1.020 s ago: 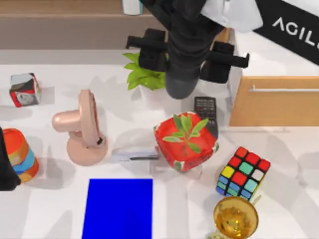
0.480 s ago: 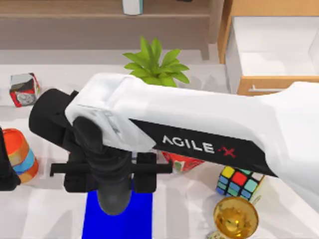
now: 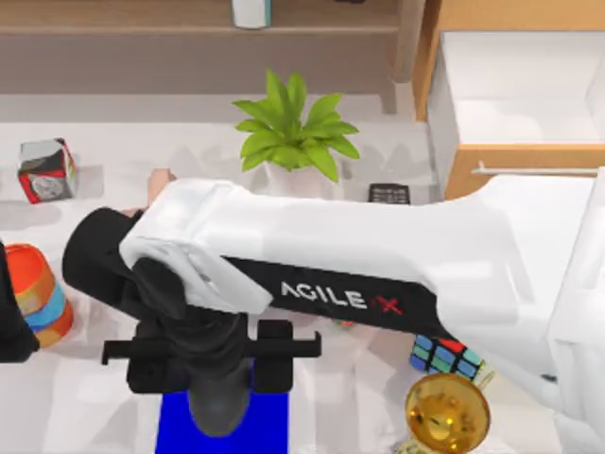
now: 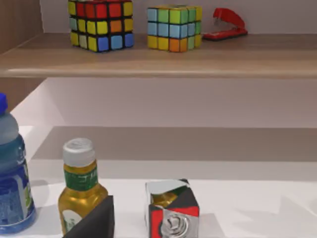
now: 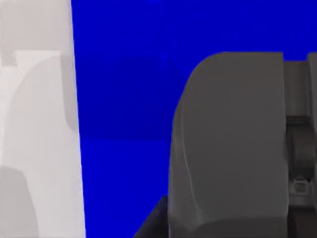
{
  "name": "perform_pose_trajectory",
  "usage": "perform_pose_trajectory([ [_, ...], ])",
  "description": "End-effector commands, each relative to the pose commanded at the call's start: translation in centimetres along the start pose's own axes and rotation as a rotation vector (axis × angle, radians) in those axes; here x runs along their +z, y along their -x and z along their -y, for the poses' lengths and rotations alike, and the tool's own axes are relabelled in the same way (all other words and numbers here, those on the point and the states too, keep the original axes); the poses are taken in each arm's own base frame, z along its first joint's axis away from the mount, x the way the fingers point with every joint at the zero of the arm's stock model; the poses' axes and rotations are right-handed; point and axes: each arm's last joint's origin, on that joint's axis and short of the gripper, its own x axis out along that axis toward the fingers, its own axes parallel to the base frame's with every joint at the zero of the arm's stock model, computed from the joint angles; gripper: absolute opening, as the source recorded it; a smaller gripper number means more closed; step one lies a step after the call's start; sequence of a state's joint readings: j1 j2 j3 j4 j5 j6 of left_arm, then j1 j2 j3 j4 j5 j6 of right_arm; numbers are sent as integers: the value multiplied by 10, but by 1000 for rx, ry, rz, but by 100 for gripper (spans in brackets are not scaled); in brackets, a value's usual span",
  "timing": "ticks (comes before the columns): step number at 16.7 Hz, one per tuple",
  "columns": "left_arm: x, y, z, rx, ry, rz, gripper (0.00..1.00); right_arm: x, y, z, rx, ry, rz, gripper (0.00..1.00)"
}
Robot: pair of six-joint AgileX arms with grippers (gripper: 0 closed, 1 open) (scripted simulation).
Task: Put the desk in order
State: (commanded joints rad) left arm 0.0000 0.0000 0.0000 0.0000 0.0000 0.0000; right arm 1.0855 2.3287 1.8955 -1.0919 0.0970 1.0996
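The desk (image 3: 113, 142) is a broad white tabletop with a light-wood shelf at the back and a drawer unit (image 3: 520, 156) at the back right. My right arm reaches across it from the right. Its gripper (image 3: 219, 383) hangs over the blue mat (image 3: 170, 427) near the front edge. The right wrist view looks straight down at the blue mat (image 5: 124, 99), with bare white desk (image 5: 34, 124) beside it. My left arm (image 3: 9, 326) stays at the left edge. In the left wrist view a small red and silver cube (image 4: 171, 210) stands on the desk (image 4: 257, 208).
A green plant (image 3: 293, 128), a remote (image 3: 388, 194), a Rubik's cube (image 3: 444, 357), a gold goblet (image 3: 446, 413), a striped cup (image 3: 38, 295) and a small cube (image 3: 47, 170) stand around. The shelf carries two Rubik's cubes (image 4: 101, 25), a red stapler (image 4: 228, 25); two bottles (image 4: 79, 188) stand below.
My right arm has swung from the back centre to the front left, over the blue mat, then edged nearer the front. It now covers the pink fan and the red pot.
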Motion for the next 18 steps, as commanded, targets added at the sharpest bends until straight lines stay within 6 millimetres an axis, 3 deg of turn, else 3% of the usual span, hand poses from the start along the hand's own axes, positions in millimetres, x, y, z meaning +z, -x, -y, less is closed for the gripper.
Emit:
perform_pose_trajectory([
  [18,0,0,0,0,0,0,100,-13,13,-2,15,28,-1,0],
])
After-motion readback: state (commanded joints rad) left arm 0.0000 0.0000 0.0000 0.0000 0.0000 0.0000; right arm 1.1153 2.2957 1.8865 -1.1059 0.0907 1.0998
